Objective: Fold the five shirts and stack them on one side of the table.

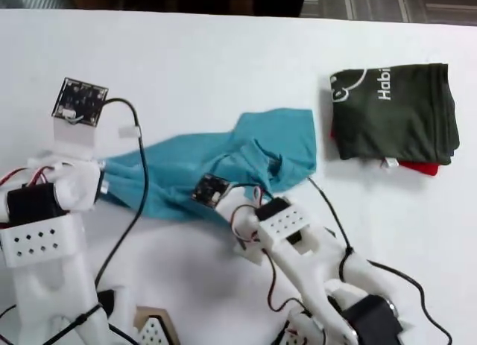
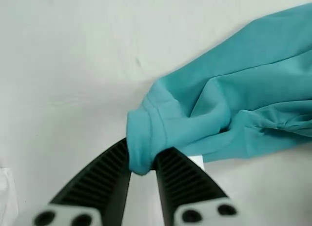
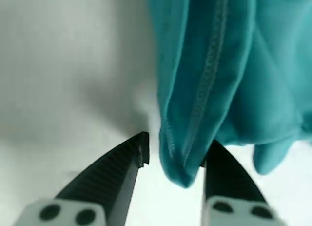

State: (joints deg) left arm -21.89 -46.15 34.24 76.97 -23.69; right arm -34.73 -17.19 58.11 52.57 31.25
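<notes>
- The teal shirt [image 1: 223,155] lies bunched and drawn out in the middle of the table [image 1: 223,54]. Its long axis slants from the near-left up towards the far-right.
- Its narrow end points to the table's left edge, and its wider end points towards the folded stack on the right.
- The left gripper [image 2: 142,170] is clamped tight on that narrow end, with a rolled hem pinched between its ribbed fingers [image 2: 105,179]. From above, this grip sits at the shirt's left tip [image 1: 102,182].
- The right gripper [image 3: 178,144] stands partly open along the shirt's near edge. A stitched fold of teal cloth [image 3: 219,65] hangs between the jaws, lying against one finger [image 3: 219,172] and clear of the other.
- From above, the right arm [image 1: 298,241] and its camera board cover those fingertips and part of the shirt's near edge.
- Near the table's right edge, a folded dark green shirt [image 1: 391,110] lies on a red shirt [image 1: 419,168]. The red one is almost wholly hidden, with only a strip showing along the near side.
- The teal shirt's wide end comes near the stack but stays apart from it.
</notes>
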